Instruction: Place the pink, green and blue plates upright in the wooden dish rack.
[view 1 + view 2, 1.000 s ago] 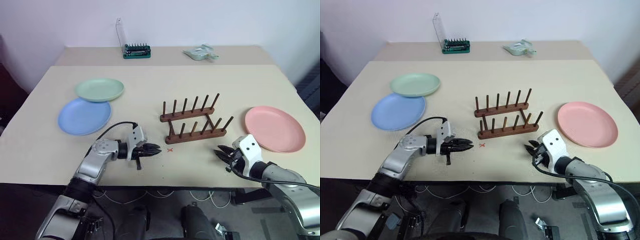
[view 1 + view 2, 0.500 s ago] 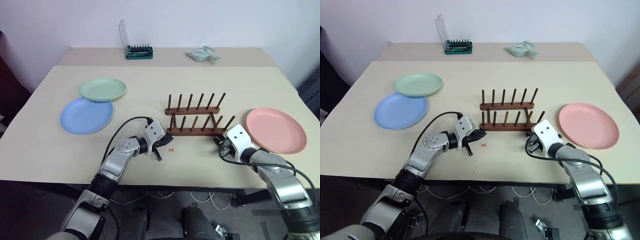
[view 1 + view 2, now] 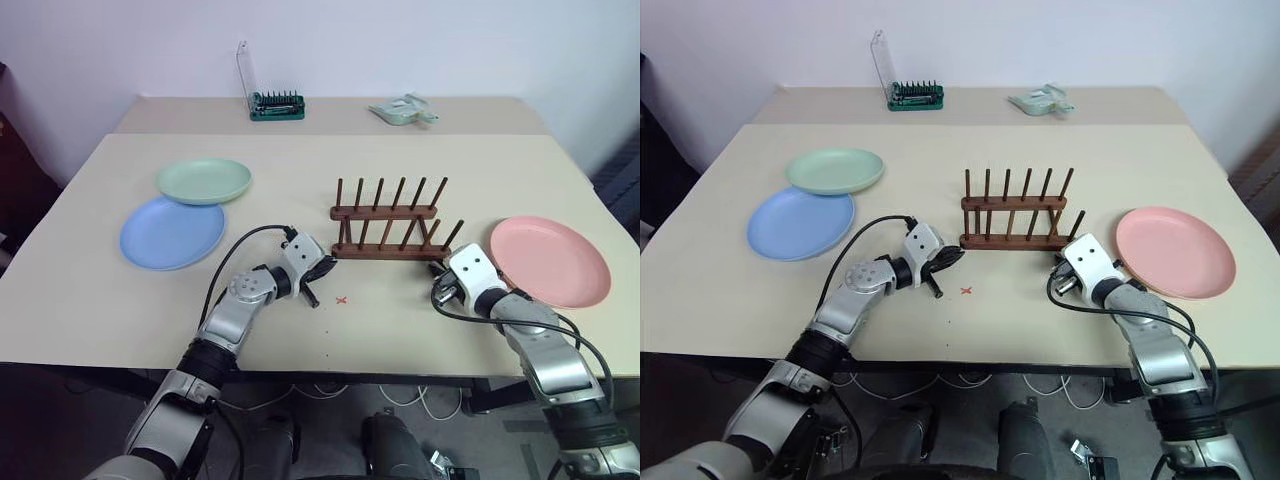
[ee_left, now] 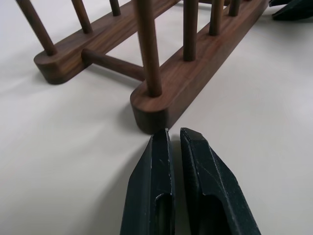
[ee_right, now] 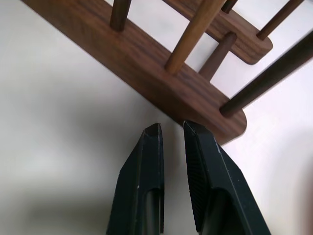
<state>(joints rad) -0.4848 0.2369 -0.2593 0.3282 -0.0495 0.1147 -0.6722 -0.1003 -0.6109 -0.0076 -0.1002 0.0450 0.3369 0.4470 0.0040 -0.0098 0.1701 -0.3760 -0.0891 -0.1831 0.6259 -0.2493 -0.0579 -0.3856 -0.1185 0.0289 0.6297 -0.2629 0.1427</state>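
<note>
While both hands crowd the wooden dish rack (image 3: 388, 222), no plate has been taken up: the rack stands empty near the middle of the surface (image 3: 330, 330), its long axis running left to right across the robot's front, with two rows of upright pegs. At the rack's left end, the left hand (image 4: 174, 142) has its two black fingers nearly pressed together, holding nothing, tips just short of the near rail's rounded end. At the rack's right end, the right hand (image 5: 171, 131) has a narrow gap between its fingers, also empty, tips just beside the near rail's other end. So the two hands bracket the rack along its length.

What the coming move turns on is where the plates lie from there. To the right of the rack, the pink plate (image 3: 549, 259) lies flat, near the right hand and clearly that arm's to take. Well off to the left, the blue plate (image 3: 172, 231) lies flat with the green plate (image 3: 203, 180) overlapping its far edge; both are the left arm's side, farther from their hand than the pink one is from its own
</note>
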